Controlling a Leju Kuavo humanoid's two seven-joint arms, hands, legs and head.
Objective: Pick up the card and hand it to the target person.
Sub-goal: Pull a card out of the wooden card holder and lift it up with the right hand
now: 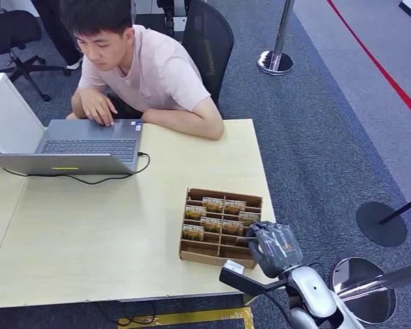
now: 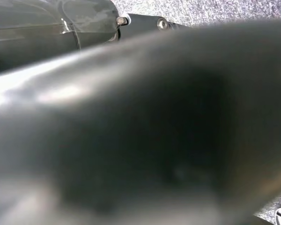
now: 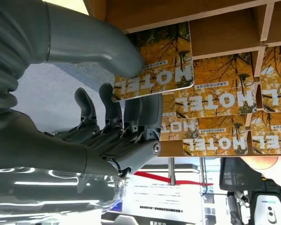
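My right hand (image 1: 271, 245) is at the right end of the card box (image 1: 220, 226), at about 5 o'clock on the table (image 1: 116, 226) in the head view. In the right wrist view the thumb (image 3: 96, 42) presses on the face of a card (image 3: 160, 63) — yellow foliage print with "HOTEL" in white — and the fingers (image 3: 112, 105) curl up under its edge, so the card is pinched between them. It is still partly in its slot; I can't tell whether it has lifted clear. More cards (image 3: 217, 98) of the same print stand in the slots next to it.

The person (image 1: 141, 68) sits at 12 o'clock across the table, leaning over a laptop (image 1: 84, 145) at roughly 10 o'clock — well apart from the box.

My left wrist view is a dark blur against something close, so I can't tell how the left hand is set.
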